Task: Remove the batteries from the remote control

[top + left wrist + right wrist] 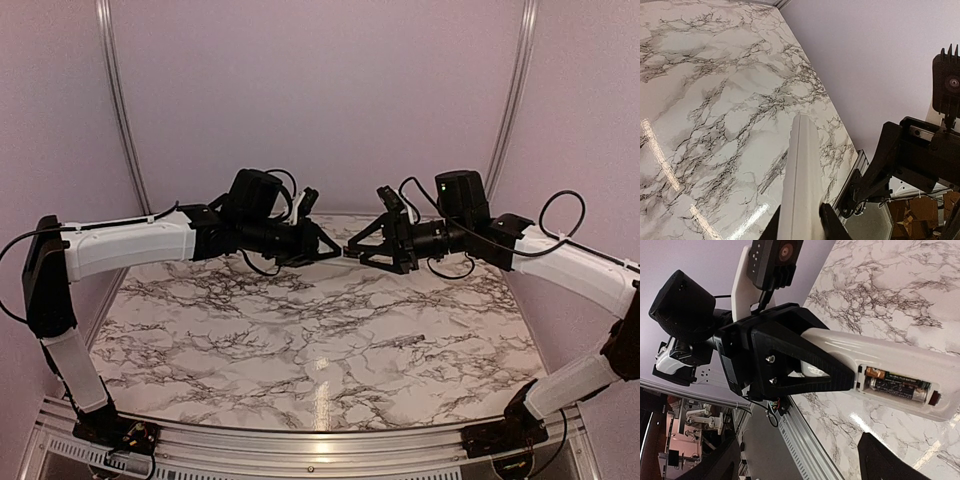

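Both arms raised over the marble table [250, 330], tips meeting nose to nose above its far middle. Left gripper [335, 252] clamped narrow on the remote control [890, 357], gripping it at one end; the white bar juts out level toward the right arm, well clear of the tabletop. From the right wrist camera I see the battery bay uncovered and facing that camera, with the batteries [895, 386] seated inside: one dark cell with a label in front, and the coppery end of a second behind it. Right gripper [365, 250] spread wide with nothing in it, its fingers [890, 460] just beside the free end of the remote; I cannot tell whether they touch it. A thin grey stick [400, 343] lies alone on the table, right of centre
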You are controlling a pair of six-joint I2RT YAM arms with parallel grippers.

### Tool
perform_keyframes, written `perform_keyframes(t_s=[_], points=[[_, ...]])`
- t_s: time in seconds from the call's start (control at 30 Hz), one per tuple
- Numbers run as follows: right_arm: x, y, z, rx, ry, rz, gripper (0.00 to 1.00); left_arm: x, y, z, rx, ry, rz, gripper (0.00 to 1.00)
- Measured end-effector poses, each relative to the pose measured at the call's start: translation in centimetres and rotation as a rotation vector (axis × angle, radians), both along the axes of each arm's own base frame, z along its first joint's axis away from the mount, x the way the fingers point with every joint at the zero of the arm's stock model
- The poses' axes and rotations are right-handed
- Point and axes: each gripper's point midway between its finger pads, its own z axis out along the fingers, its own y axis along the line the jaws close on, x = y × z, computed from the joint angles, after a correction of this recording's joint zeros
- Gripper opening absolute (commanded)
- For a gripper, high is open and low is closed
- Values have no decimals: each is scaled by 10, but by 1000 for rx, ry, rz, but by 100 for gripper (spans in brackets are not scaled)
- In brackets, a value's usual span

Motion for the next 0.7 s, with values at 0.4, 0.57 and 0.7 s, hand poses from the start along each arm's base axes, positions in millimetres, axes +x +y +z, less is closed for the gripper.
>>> perform_keyframes(t_s=[0.4,0.57,0.7], points=[[15,-17,-24,-157,-27,-115,80,-7,14,-33,60,42,14,0],[20,-33,-39,-271,-54,-174,81,-17,23,-53,90,81,3,0],[22,-47,-53,-368,-75,-204,81,-25,28,-70,110,121,-10,0]])
